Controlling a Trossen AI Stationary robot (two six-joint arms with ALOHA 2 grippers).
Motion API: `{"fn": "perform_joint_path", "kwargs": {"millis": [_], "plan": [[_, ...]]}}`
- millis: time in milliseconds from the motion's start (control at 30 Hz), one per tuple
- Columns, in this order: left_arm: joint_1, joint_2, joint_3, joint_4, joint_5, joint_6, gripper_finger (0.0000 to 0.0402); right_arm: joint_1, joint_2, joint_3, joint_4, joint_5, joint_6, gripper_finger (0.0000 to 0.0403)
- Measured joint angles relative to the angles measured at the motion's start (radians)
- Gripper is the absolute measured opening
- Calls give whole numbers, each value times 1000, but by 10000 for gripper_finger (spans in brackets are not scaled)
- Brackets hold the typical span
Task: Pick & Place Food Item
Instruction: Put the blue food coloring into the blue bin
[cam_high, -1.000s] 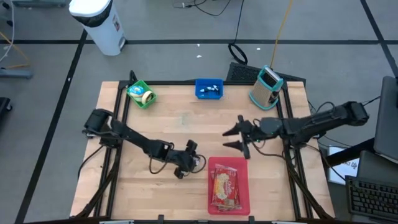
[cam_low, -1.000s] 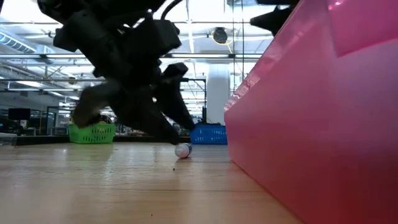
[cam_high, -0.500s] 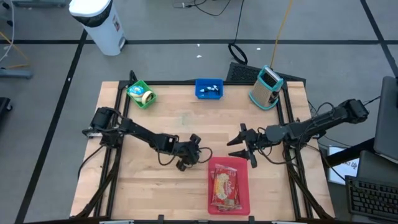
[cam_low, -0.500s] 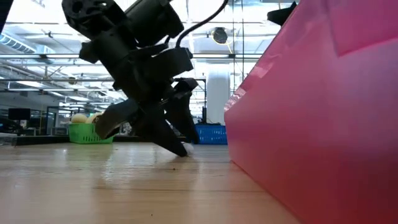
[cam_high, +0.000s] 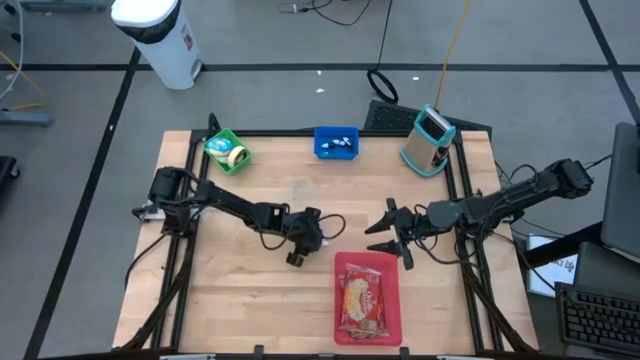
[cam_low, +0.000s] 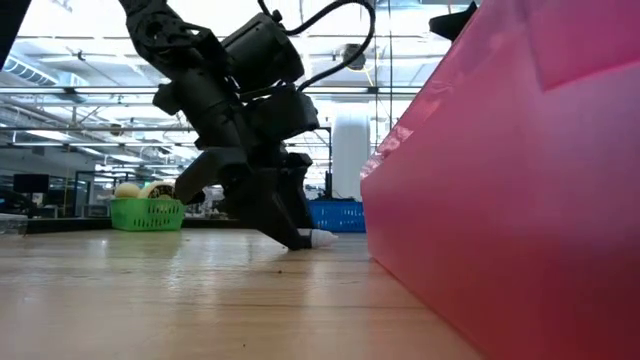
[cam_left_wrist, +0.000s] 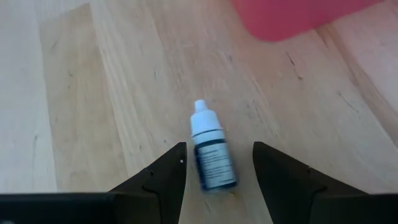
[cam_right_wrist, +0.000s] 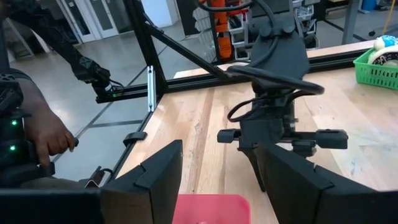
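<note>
Overhead layout: a red tray (cam_high: 368, 300) lies at about 6 o'clock on the desk (cam_high: 250, 300) and already holds a packaged food item (cam_high: 364, 300), its wrapper yellow and red; any print on that wrapper is too small to read. The placing of this packet appears done, judged from how it rests flat inside the tray.

A small dropper bottle (cam_left_wrist: 210, 155), white cap and dark label, lies on its side on the bare wood just outside the tray's 10 o'clock corner; the label's writing is not legible. The left end effector (cam_high: 303, 243) hangs over it with fingers spread, one on each side of the bottle, touching neither so far as the wrist view shows; a grasp seems the step in hand, nothing is yet pinched.

The right end effector (cam_high: 388, 231) waits at about 1 o'clock of the tray, fingers spread and empty.

Along the far edge stand a green bin (cam_high: 227, 151) at 11 o'clock, a blue bin (cam_high: 336, 142) at 12 o'clock, and a teal container (cam_high: 429, 140) at 1 o'clock; no brand is readable on any.
</note>
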Motion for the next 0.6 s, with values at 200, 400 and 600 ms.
{"fn": "perform_joint_path", "kwargs": {"millis": [200, 400, 600], "plan": [[9, 2, -2, 0, 17, -18, 186, 0, 0, 0, -7, 0, 2, 196], [17, 3, -4, 27, 20, -151, 174, 0, 0, 0, -9, 36, -3, 196], [17, 5, -6, 91, 18, -160, 99, -1, 0, 0, -13, 129, -37, 196]]}}
